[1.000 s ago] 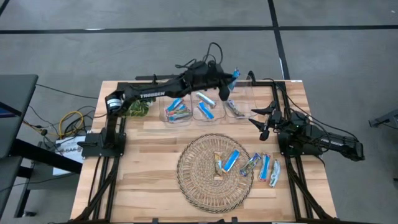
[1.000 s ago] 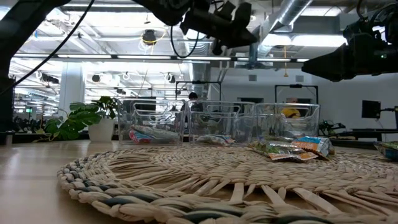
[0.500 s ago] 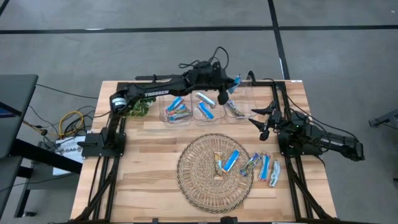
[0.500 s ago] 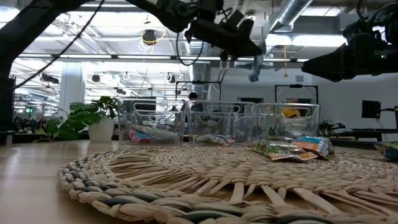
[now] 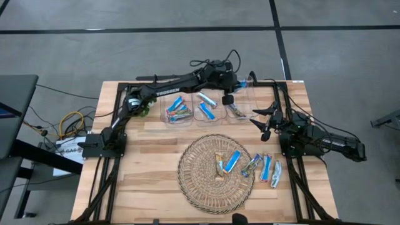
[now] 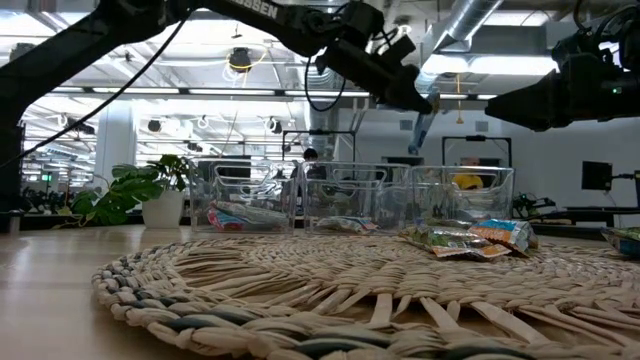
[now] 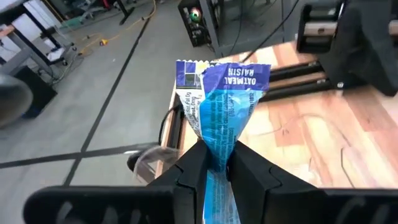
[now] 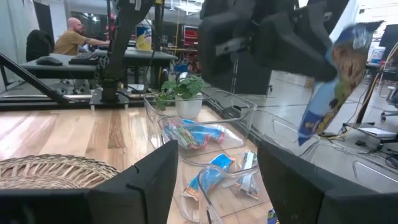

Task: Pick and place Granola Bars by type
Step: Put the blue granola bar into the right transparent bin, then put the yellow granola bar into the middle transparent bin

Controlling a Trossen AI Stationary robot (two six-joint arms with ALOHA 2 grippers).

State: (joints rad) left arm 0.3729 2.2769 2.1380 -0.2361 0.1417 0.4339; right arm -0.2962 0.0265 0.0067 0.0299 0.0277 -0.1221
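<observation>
Here the left hand [image 7: 214, 165] is clamped on a blue wrapped bar [image 7: 221, 106], pinched near its middle so that the bar's long axis runs across the fingertips. In the high view that hand [image 5: 230, 87] hangs over the far edge of the worktop [image 5: 156, 150], above the row of three clear bins [image 5: 206, 109], and the bin farthest from the left arm's base [image 5: 240, 107] lies just below and beside it. Whether the bar is squarely over that bin or slightly beyond its far wall, I cannot tell from above. In my judgement the drop turns on exactly that.

The right hand [image 5: 265, 122] waits with its fingers apart, empty, near the worktop's right side, closer to the loose bars [image 5: 270, 169] lying beside the woven mat [image 5: 212, 172] than the left hand is.

The left wrist view shows the grip and the printed wrapper; the high view barely shows the bar at all. The right wrist view shows the bar [image 8: 333, 81] dangling tilted above the bins [image 8: 205, 149], which already hold other bars. The low view shows the left hand [image 6: 400, 85] well above the bin rims.
</observation>
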